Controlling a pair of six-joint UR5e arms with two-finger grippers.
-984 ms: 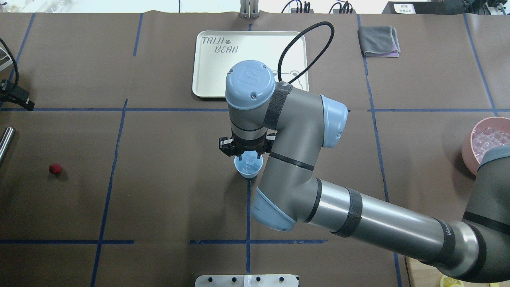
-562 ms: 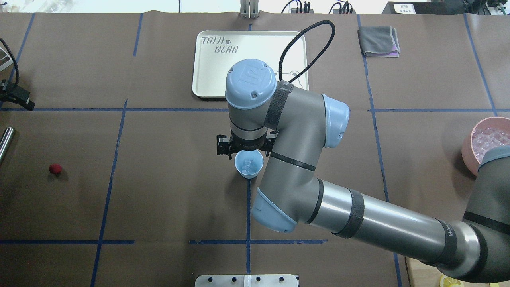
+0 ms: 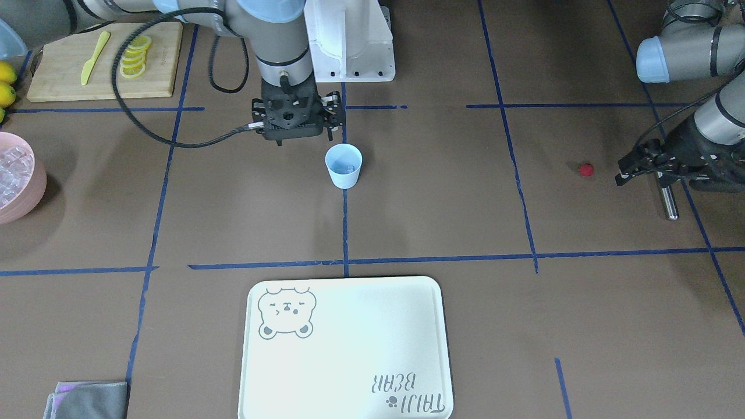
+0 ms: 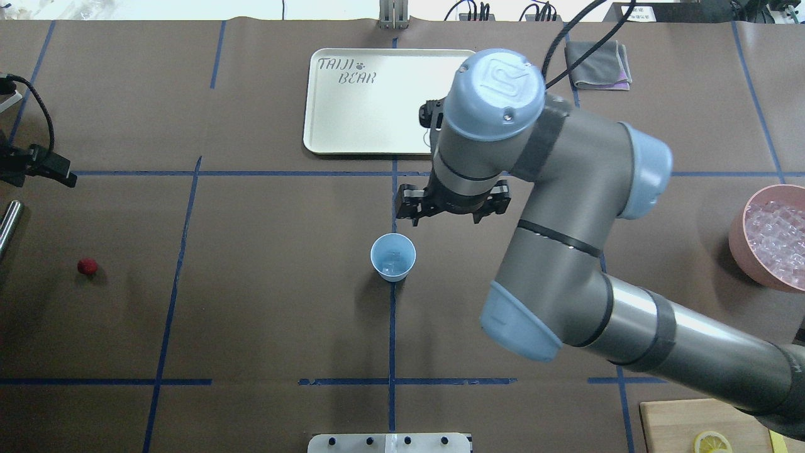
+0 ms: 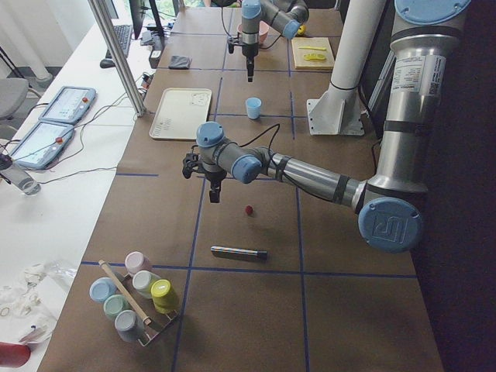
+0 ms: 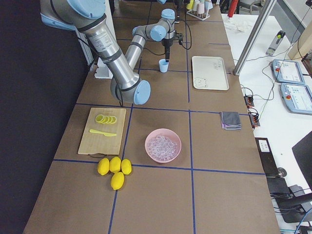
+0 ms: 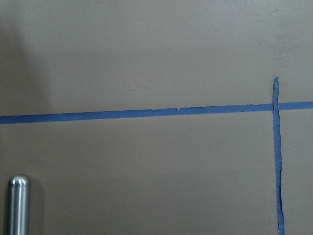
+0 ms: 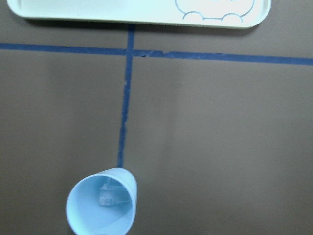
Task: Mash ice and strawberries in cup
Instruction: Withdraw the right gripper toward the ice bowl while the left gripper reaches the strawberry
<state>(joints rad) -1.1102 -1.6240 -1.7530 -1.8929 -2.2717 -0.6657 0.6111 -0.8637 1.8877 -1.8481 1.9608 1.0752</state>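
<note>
The brown table, gridded with blue tape, carries a pink bowl at its right end, heaped with clear, glassy ice cubes. The cup is pale blue plastic with tapered sides and a round rim. It stands upright mid-table on a line of the tape, on the robot's side of the cream tray. One whitish, translucent cube lies at the cup's bottom. The strawberry — a small round red berry — sits alone on the table well to the left, far apart from the cup.

The right claw hangs pointing down near the cup and clear of it. It is wide open, and nothing shows in its grip. The left claw hangs over the table's left end, near the strawberry and a steel rod lying there — it is wide open too.
</note>
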